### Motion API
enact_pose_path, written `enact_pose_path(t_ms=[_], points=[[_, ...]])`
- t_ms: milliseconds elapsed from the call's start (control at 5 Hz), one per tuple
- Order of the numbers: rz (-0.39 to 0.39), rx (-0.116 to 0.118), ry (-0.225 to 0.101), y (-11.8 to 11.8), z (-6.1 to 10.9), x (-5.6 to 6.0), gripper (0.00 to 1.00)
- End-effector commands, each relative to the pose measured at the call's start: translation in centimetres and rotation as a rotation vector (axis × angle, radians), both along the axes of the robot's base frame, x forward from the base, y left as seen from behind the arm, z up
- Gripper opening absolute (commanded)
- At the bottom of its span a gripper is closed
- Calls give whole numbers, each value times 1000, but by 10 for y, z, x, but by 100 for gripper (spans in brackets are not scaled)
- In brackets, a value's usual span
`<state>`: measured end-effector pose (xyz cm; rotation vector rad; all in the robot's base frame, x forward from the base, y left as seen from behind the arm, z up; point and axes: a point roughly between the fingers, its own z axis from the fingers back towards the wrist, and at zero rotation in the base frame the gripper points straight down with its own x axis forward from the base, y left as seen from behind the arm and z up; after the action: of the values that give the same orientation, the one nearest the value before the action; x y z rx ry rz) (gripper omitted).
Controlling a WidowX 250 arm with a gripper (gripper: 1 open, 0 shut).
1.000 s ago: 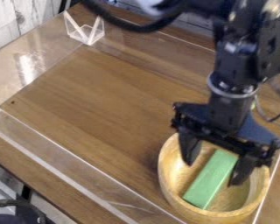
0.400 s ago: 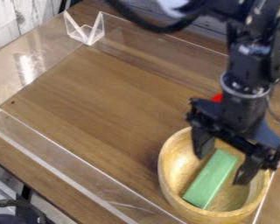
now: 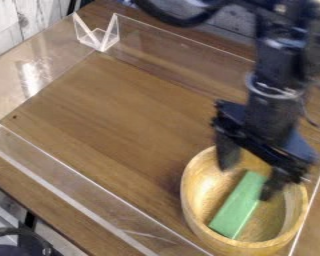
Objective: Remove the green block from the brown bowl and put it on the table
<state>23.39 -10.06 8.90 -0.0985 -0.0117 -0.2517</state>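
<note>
**Tool shifts over the bowl, block not yet gripped**

The brown bowl [image 3: 243,203] sits at the near right corner of the desk [image 3: 136,120], and everything here is placed from it. The green block [image 3: 242,205] lies inside the bowl, leaning along the inner slope with its lower end toward the bowl's near rim and its upper end toward the far right side. Nothing holds it.

The tool [image 3: 264,166] hangs pointing down over the far part of the bowl, its dark fingers spread wide apart and empty. One finger stands at the bowl's far left rim; the other comes down near the upper end of the block. Whether that finger touches the block cannot be told, as the picture is blurred there.

Compared with a second ago, the tool has drifted a little toward the bowl's far side and has rolled about its own downward axis, so the fingers now sit at a different angle across the block. The block and the bowl have not moved.

This looks like lining up rather than grasping: the fingers are being turned to straddle the bar's narrow width. The lift out and the placing on the bare desk left of the bowl are both still to come.
</note>
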Motion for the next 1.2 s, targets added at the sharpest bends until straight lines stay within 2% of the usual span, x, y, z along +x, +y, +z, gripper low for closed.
enact_pose_path(t_ms=[0, 400, 600, 800, 1000], points=[[-70, -36, -66, 15, 0, 10, 100], [-90, -57, -92, 7, -26, -9, 100], [-94, -67, -104, 0, -28, -13, 100], [-90, -75, -109, -3, -24, -17, 0], [-106, -75, -104, -1, -27, -12, 0]])
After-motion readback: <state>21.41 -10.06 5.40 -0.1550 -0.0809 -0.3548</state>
